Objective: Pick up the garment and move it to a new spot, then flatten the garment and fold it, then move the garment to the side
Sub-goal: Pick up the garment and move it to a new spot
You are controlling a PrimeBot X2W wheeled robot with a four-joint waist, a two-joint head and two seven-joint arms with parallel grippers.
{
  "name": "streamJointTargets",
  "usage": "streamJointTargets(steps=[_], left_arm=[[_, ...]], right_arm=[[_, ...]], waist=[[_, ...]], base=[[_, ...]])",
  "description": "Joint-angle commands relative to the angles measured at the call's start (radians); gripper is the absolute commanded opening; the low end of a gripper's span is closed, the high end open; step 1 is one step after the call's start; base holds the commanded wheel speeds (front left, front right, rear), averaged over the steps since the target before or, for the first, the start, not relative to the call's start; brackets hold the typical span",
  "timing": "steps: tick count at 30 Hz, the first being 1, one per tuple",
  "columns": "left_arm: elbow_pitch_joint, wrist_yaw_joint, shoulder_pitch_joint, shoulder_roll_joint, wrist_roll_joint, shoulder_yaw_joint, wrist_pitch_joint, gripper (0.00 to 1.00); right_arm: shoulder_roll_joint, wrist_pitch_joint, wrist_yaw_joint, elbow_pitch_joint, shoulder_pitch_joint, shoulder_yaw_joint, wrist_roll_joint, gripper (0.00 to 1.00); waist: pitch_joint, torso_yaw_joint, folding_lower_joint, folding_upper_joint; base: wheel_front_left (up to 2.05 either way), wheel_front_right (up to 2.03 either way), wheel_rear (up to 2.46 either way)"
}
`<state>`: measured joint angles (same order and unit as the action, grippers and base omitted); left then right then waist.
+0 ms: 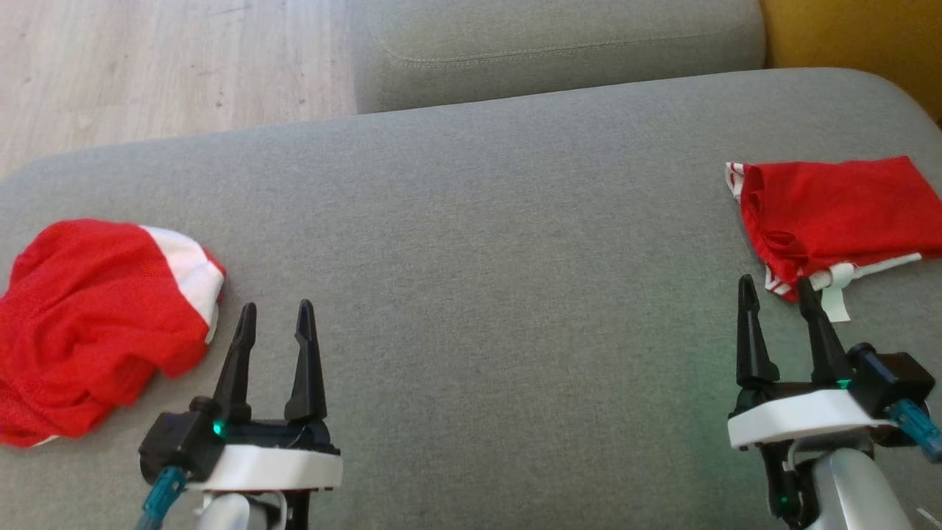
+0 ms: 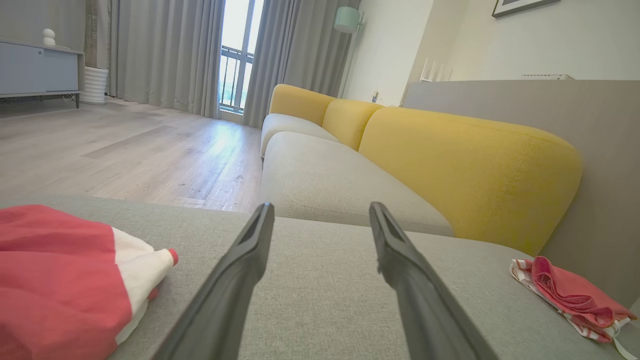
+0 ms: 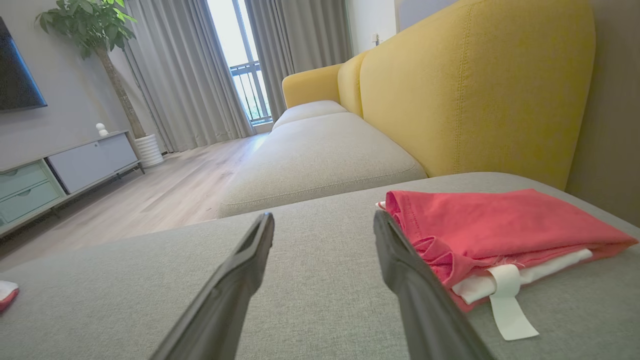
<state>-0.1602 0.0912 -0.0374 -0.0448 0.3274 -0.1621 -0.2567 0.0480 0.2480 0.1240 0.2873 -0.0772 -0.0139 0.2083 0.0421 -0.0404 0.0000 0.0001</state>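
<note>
Your left gripper (image 1: 277,305) has its jaws spread wide with nothing between them. It hangs over the grey seat cushion (image 1: 471,221) at the near left. The crumpled red garment (image 1: 96,324), red mesh with a white panel, lies in a heap just to its left. There is a narrow strip of bare cushion between the cloth and the nearer finger, so nothing touches. Your right gripper (image 1: 776,281) is just as wide apart and also holds nothing. It sits at the near right of the same cushion. The folded red garment (image 1: 831,210) lies flat at the far right edge, with its white tag (image 1: 835,294) pointing toward you. The outer right finger sits close against that tag and the garment's near corner, but you cannot tell whether it touches them.
</note>
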Motion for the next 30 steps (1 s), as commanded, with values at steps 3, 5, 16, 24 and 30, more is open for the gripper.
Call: streamJointTargets(steps=[3,5,16,24,30], left_arm=[[0.036,-0.007,-0.033,-0.005,0.000,0.044,-0.005,1.00],[0.037,-0.007,-0.030,-0.005,-0.003,0.055,-0.005,1.00],[0.034,-0.008,-0.021,-0.005,-0.010,0.088,-0.005,1.00],[0.031,-0.013,-0.009,-0.005,-0.015,0.104,-0.005,1.00],[0.034,-0.017,0.002,-0.005,-0.020,0.115,-0.005,1.00]], right_arm=[[0.002,0.013,0.007,-0.035,-0.034,0.043,0.000,1.00],[0.002,0.014,0.007,-0.039,-0.033,0.057,0.000,1.00],[0.002,0.014,0.007,-0.026,-0.022,0.151,0.023,1.00],[0.002,0.014,0.007,-0.016,-0.016,0.205,0.042,1.00],[0.002,0.014,0.007,-0.006,-0.010,0.221,0.050,1.00]], waist=[[0.002,0.018,0.0000,-0.0001],[0.002,0.031,0.0000,-0.0001],[-0.020,0.152,0.0000,-0.0001],[-0.031,0.236,0.0000,-0.0001],[-0.036,0.291,0.0000,-0.0001]], base=[[0.00,0.00,0.00],[0.00,0.00,0.00],[0.00,0.00,0.00],[0.00,0.00,0.00],[0.00,0.00,0.00]])
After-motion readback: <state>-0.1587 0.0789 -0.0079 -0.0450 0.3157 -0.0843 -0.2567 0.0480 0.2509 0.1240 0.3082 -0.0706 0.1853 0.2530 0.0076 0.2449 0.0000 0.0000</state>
